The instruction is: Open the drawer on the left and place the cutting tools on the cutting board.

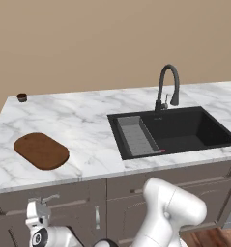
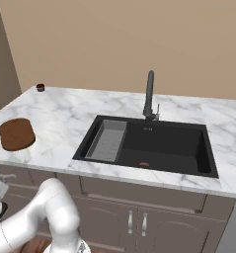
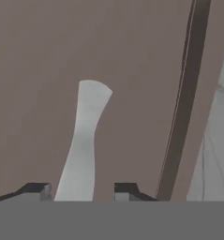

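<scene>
I have the gripper down low at the left drawer, right in front of its panel, and in the hand view the wavy silver handle runs between the two dark fingertips, one on either side of it. There is a gap at each side, wider on the right, so the jaws are not clamped on the handle yet, only bracketing it. From the left base view the hand sits at the handle's left end, and the drawer front looks flush with the cabinet face, so it reads as shut. The cutting board lies flat on the marble counter, near the front edge at the left, almost straight above the drawer, with nothing on it. A small dark-brown cup stands at the far left corner of the counter, well apart from the board. To the right is the black sink with a grey rack in its left part and a dark faucet behind it.
</scene>
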